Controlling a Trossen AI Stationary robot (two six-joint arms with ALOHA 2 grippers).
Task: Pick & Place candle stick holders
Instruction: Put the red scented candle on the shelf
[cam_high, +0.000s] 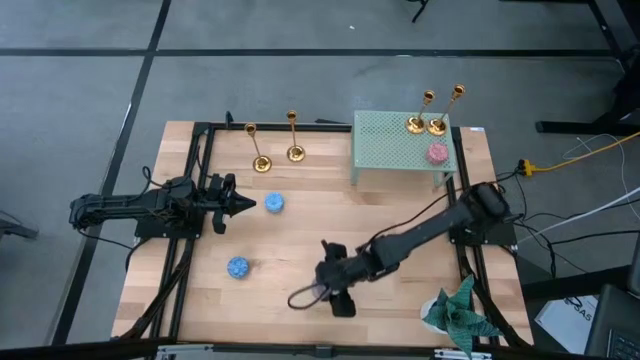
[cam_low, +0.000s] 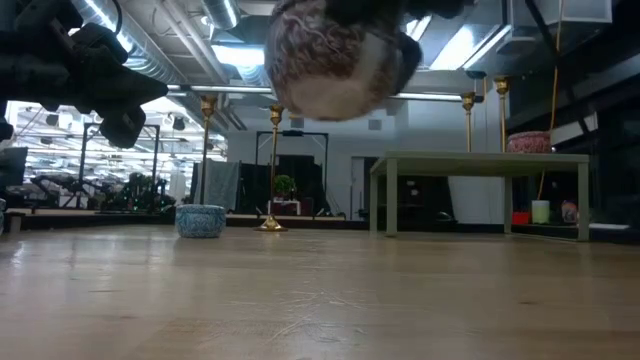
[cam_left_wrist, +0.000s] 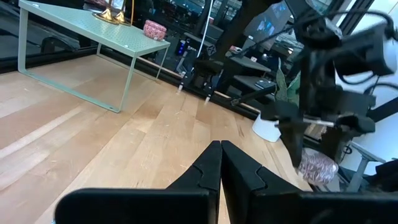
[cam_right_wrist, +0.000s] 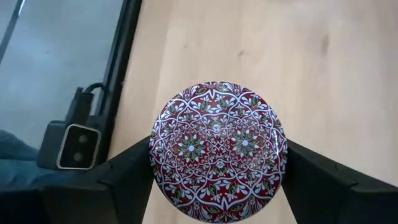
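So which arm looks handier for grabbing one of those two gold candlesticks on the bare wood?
Probably the left. Its gripper is shut and empty, near the candlesticks. The right gripper is farther off, holding a patterned tin.

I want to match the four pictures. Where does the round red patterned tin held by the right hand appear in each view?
High view: hidden under the right hand, low centre.
Low view: red patterned tin at top centre, above the table.
Left wrist view: at the right, low, under the right arm.
Right wrist view: fills the centre, between the two fingers.
Shared landmark: the green rack; not in the right wrist view.
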